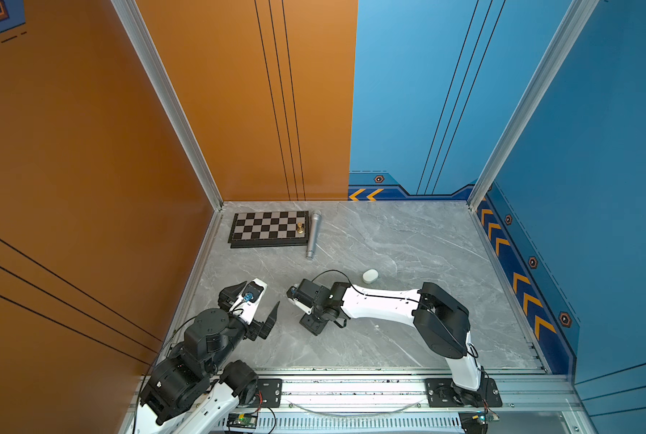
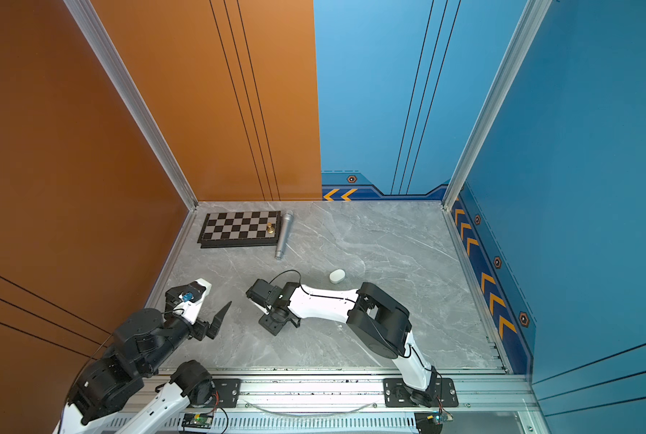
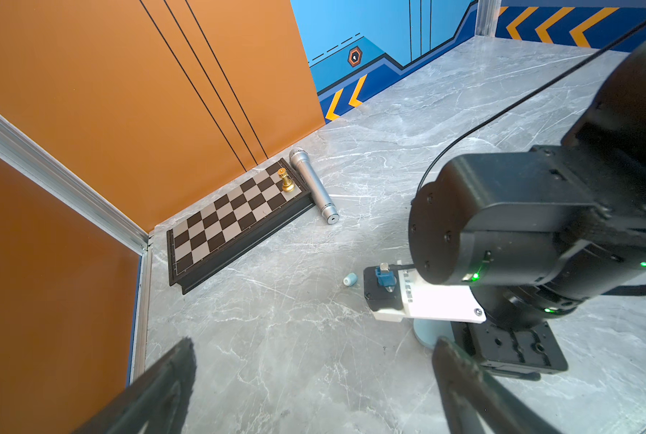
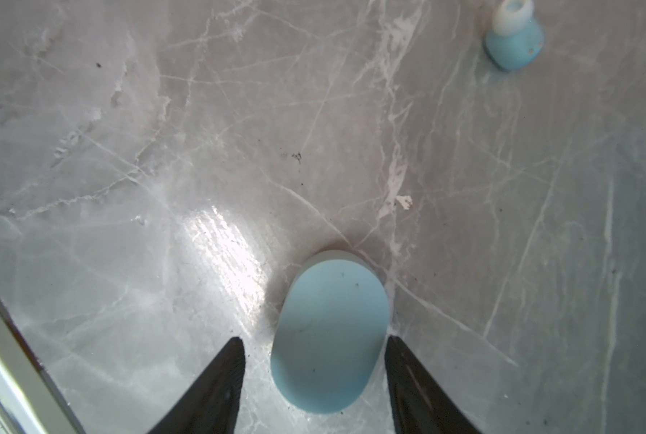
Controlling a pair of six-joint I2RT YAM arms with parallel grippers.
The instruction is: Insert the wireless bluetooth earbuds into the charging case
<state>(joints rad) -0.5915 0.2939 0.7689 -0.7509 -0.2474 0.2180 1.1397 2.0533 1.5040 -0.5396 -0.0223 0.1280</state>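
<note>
- The left end effector [image 3: 313,344] hovers nearest the robot's base, short of the blue case [image 4: 329,319], with its jaws spread wide and nothing in them.
- The right end effector [image 4: 313,340] straddles the blue case. It is open: one jaw is at the case's edge and a gap shows on the other side, so there is no grip yet.
- The blue case lies flat on the desk [image 1: 407,244] and its lid appears shut, so it probably has to be opened first.
- One light blue earbud [image 4: 513,41] with a white tip lies on the bare desk near the blue case, apart from it and not inserted. The task looks barely begun.
- A white case [image 1: 370,275] sits closed beyond the blue case.
- Far beyond the blue case are a chessboard [image 1: 268,227] with a gold chess piece [image 1: 300,227] and, beside it, a microphone [image 1: 312,235].
- No brand, label or writing is readable on anything.
</note>
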